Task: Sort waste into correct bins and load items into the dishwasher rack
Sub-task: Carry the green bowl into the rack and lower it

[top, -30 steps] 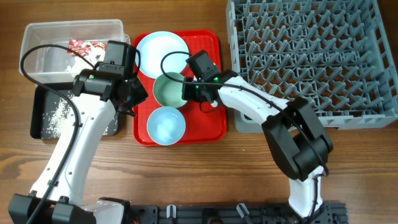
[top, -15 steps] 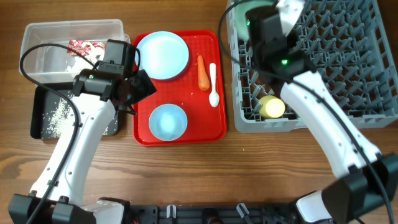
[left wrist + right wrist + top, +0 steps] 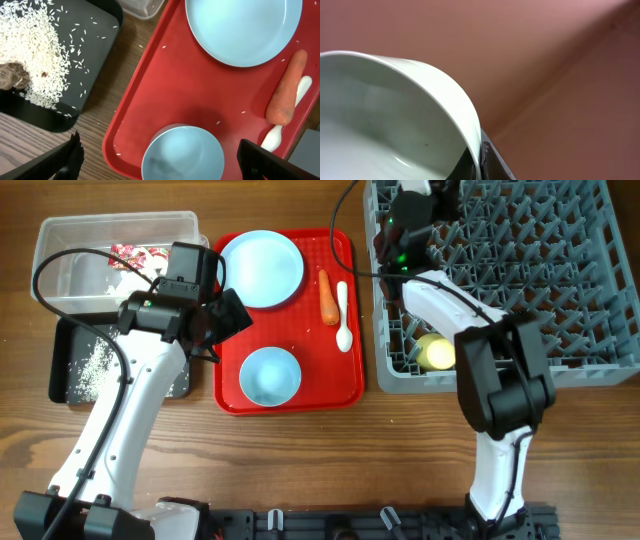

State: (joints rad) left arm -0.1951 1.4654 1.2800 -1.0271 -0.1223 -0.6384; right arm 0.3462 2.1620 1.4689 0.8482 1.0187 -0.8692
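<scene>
My left gripper (image 3: 160,155) hangs open near the light-blue bowl (image 3: 182,152) on the red tray (image 3: 345,385), touching nothing. The pale-blue plate (image 3: 260,268), carrot (image 3: 326,298) and white spoon (image 3: 343,315) also lie on the tray. My right gripper (image 3: 481,155) is shut on the rim of the mint-green bowl (image 3: 395,110). The right arm (image 3: 430,290) reaches over the far left corner of the dishwasher rack (image 3: 520,280). A yellow cup (image 3: 436,352) lies in the rack. Rice (image 3: 30,55) and a brown lump (image 3: 12,77) sit in the black tub (image 3: 70,385). The wrapper (image 3: 135,256) is in the clear tub (image 3: 60,240).
A few stray rice grains (image 3: 164,47) dot the tray. Both tubs stand left of the tray and the rack right of it. Bare wooden table (image 3: 330,460) runs along the front.
The left gripper has opened wide. The right arm lifted the mint-green bowl off the tray and carried it up to the rack's far left corner, uncovering the carrot, spoon and yellow cup.
</scene>
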